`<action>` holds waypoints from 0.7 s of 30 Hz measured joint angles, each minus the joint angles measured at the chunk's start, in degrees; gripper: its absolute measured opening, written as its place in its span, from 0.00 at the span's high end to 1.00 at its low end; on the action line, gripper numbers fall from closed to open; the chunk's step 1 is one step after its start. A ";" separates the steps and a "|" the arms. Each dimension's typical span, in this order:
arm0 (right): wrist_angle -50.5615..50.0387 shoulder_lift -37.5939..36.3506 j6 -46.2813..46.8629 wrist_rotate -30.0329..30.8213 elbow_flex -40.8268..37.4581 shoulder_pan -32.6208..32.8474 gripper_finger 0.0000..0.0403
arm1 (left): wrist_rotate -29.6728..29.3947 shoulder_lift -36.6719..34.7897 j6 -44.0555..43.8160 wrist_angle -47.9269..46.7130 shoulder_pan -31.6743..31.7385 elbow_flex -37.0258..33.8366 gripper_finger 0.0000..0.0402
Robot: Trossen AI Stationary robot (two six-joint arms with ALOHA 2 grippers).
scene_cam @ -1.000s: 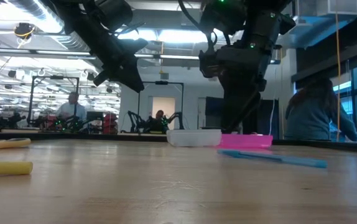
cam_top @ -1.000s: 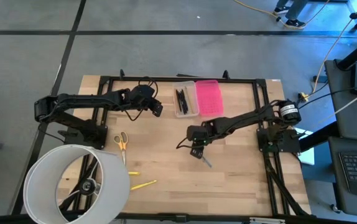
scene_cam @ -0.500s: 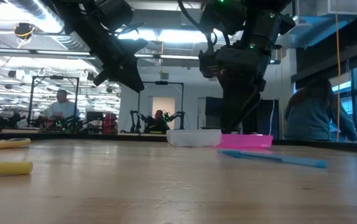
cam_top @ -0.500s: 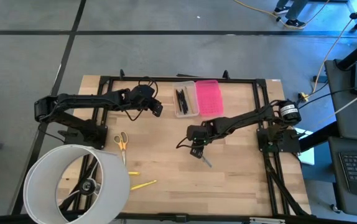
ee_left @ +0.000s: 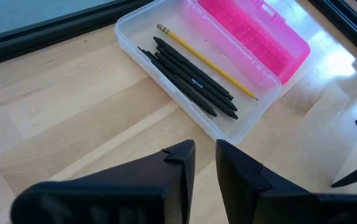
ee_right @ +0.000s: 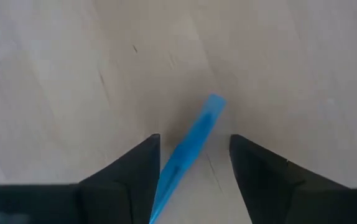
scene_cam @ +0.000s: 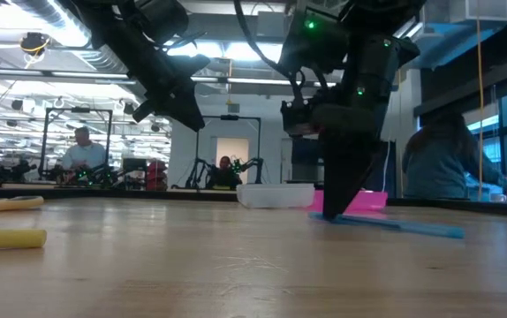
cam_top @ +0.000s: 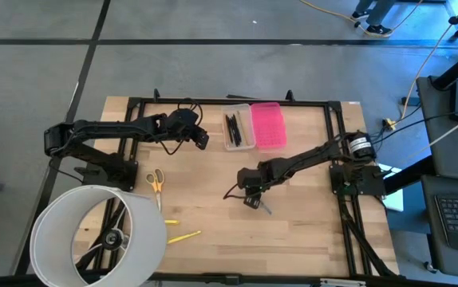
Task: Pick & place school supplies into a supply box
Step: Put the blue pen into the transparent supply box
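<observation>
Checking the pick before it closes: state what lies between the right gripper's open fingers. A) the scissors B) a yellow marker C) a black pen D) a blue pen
D: the right wrist view shows the blue pen lying on the table between the open fingers of the right gripper, which the low view shows lowered onto the pen's end.

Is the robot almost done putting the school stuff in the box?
Not yet. Black pens and a pencil already lie in the supply box. The open right gripper straddles a blue pen on the table. The scissors and yellow markers wait. The left gripper hovers near the box.
</observation>
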 joint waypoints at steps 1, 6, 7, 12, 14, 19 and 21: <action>0.02 0.10 -0.02 0.20 0.00 0.10 0.51 | 0.00 0.00 0.00 0.02 -0.02 0.00 0.85; 0.04 0.12 0.20 0.19 0.00 0.17 0.51 | 0.00 0.00 0.00 0.01 -0.01 0.00 0.86; 0.04 0.12 1.02 0.19 0.00 0.17 0.51 | -0.01 0.00 0.00 0.02 -0.01 0.00 0.86; -0.15 0.15 7.43 0.22 0.00 0.11 0.55 | 0.00 0.00 0.00 0.01 0.00 0.00 0.86; -0.38 0.15 7.47 0.28 0.00 0.11 0.59 | -0.02 0.00 0.00 0.02 -0.02 0.00 0.85; -1.22 0.26 3.13 2.41 0.00 0.54 0.72 | -0.02 0.00 0.00 0.02 0.00 0.00 0.86; -1.55 0.28 1.20 4.09 0.00 0.98 0.76 | -0.02 0.00 0.01 0.02 0.00 0.00 0.86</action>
